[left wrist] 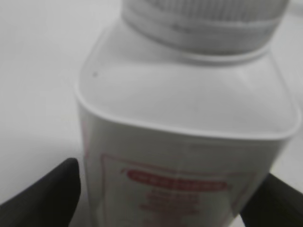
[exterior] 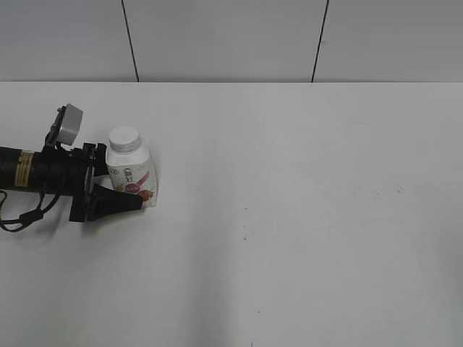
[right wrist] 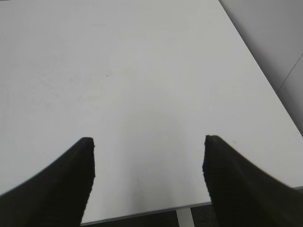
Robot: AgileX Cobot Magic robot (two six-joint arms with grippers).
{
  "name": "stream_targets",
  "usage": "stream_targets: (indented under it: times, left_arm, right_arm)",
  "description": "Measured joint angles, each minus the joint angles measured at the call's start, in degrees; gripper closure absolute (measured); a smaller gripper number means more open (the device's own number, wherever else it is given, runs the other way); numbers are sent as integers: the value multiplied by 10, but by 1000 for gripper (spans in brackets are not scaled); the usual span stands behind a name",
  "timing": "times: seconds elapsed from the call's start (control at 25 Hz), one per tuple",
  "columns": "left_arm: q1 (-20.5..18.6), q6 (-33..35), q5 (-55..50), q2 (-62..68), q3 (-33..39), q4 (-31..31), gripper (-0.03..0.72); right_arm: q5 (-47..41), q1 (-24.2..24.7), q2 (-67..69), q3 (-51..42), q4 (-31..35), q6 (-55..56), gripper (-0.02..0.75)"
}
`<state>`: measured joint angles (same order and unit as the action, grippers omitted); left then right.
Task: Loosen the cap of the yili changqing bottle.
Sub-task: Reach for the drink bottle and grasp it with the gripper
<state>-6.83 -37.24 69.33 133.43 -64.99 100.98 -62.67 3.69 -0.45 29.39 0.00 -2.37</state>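
In the exterior view, at the left of the frame, my left gripper is closing on the upright bottle, cap on top. My left wrist view shows fingers on both bottle sides. In my right wrist view, my right gripper is spread apart over the table.

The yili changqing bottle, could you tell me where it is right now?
In the exterior view the yili changqing bottle stands upright at the table's left side, between the left gripper's fingers.
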Motion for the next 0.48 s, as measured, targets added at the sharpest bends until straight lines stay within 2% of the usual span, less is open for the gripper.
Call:
stream_targets:
  times: [0.32, 0.48]
  left_arm:
    - [6, 5, 0, 0, 0, -8, 104]
    - [6, 6, 0, 0, 0, -9, 157]
  right_arm:
    - [0, 0, 0, 0, 0, 0, 175]
    - [0, 0, 0, 0, 0, 0, 175]
